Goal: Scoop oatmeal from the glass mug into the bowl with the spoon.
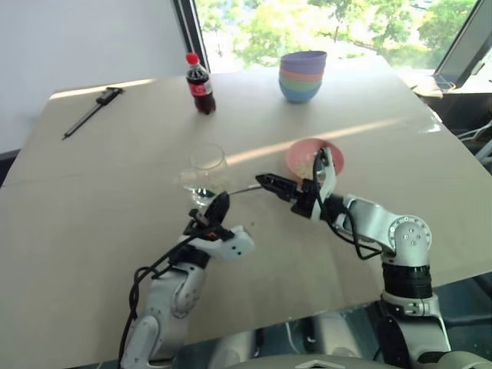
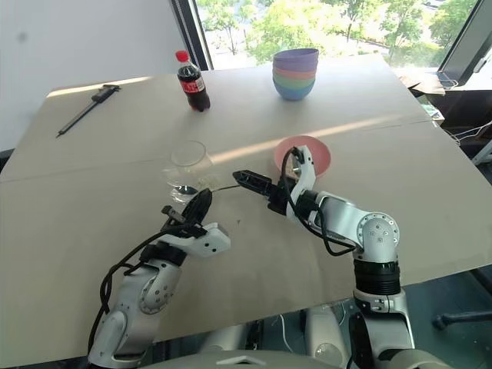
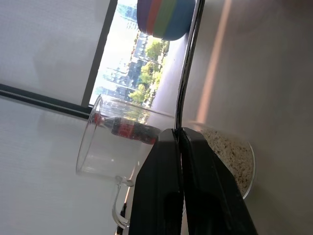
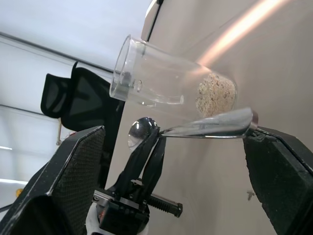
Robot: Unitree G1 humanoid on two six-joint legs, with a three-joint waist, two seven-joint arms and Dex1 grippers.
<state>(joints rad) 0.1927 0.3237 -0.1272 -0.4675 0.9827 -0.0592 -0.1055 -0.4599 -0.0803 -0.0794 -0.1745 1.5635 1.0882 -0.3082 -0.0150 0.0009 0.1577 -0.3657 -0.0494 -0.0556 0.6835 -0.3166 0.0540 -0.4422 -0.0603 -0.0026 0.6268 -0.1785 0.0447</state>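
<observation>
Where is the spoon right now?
In the left eye view the spoon is clamped in the left gripper, just in front of the glass mug, its handle reaching toward the open right gripper.

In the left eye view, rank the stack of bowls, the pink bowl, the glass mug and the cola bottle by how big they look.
1. pink bowl and stack of bowls: alike, and the stack stands farther away, so unranked.
2. glass mug
3. cola bottle, also farther back
</observation>
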